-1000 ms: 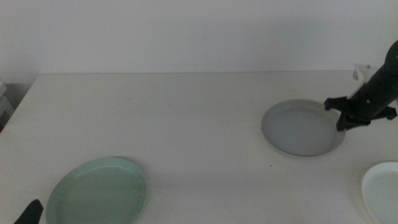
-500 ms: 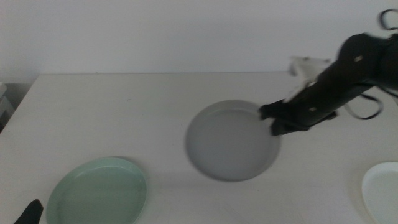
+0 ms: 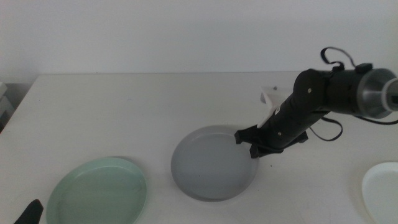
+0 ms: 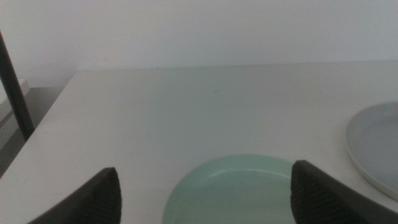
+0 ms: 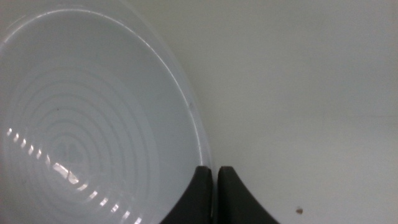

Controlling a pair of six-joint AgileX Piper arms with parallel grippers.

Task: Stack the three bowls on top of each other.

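Grey, shallow and round, one of the three bowls (image 3: 214,163) sits near the middle of the white table (image 3: 124,112), toward its front; the right gripper (image 3: 256,147) is at this grey bowl's right rim, its arm reaching in from the right side of the middle view; in the right wrist view the two dark jaws are pressed nearly together with the bowl's thin rim (image 5: 202,149) running in between them, so the gripper is clenched on the grey bowl; whether the bowl rests on the table or is lifted slightly cannot be told; the mint green bowl (image 3: 98,190) lies at the front left of the table, apart from the grey one, with bare table between them; the white bowl (image 3: 382,186) lies at the front right edge, partly cut off by the picture, well apart from the others; the left gripper (image 4: 205,202) waits low by the front left corner, jaws spread wide and holding nothing, just beside the mint green bowl (image 4: 233,190).
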